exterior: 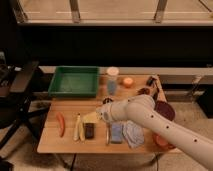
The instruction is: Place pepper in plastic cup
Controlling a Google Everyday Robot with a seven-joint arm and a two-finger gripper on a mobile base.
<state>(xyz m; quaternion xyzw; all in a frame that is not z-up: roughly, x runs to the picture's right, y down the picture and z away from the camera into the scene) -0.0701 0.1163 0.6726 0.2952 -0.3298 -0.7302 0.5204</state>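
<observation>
We find the gripper (pixel 92 118) over the middle of the wooden table (pixel 70 146), well above the far ends of the banana (pixel 78 128) and a small dark block (pixel 89 131); its fingers stand released, with nothing between them. The white arm (pixel 160 125) reaches in from the near right and covers much of the right half of the table.

The pepper (pixel 61 123) lies flat on the left part of the table, running near to far, close to the left edge but fully on the wood; it is left of the gripper and apart from it, with a strip of bare wood between it and the banana.

The plastic cup (pixel 112 80) stands upright by the far edge, just right of the green tray (pixel 74 82); an orange object (pixel 128 81) sits right of the cup.

Between the tray and the pepper's row we see open wood; the right side is crowded, with a blue sponge (pixel 116 133), a grey cloth (pixel 133 135), a dark red bowl (pixel 165 110) and an orange bowl (pixel 162 142) at the near right edge. A black chair (pixel 20 90) stands just off the left edge.
</observation>
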